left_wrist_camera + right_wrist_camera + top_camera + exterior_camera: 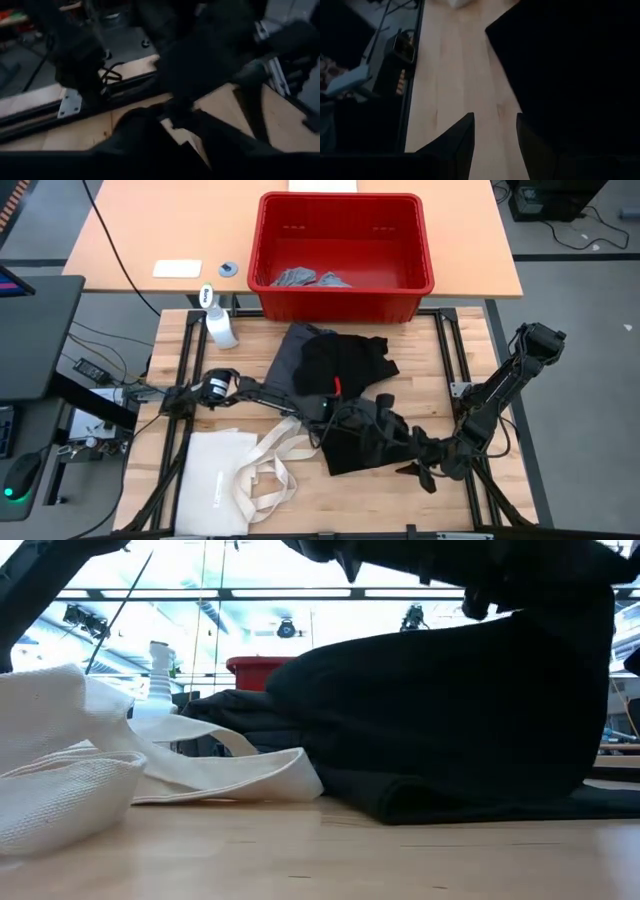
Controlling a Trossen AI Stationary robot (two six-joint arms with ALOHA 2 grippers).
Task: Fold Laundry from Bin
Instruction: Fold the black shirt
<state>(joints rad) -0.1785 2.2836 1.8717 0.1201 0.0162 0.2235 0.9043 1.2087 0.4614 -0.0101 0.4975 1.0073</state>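
High view: black garment (355, 405) btwn left gripper (322, 412) & right gripper (408, 470).

Two matte black arms, chunky segmented links with rounded joint housings. Left arm (225, 390) has a round cap with a white ring on one joint, plus a tiny red mark further along. Right arm (505, 385) looks plain black. Right tool (495, 142) ends in two flat, dark, tapering fingers (462, 142).
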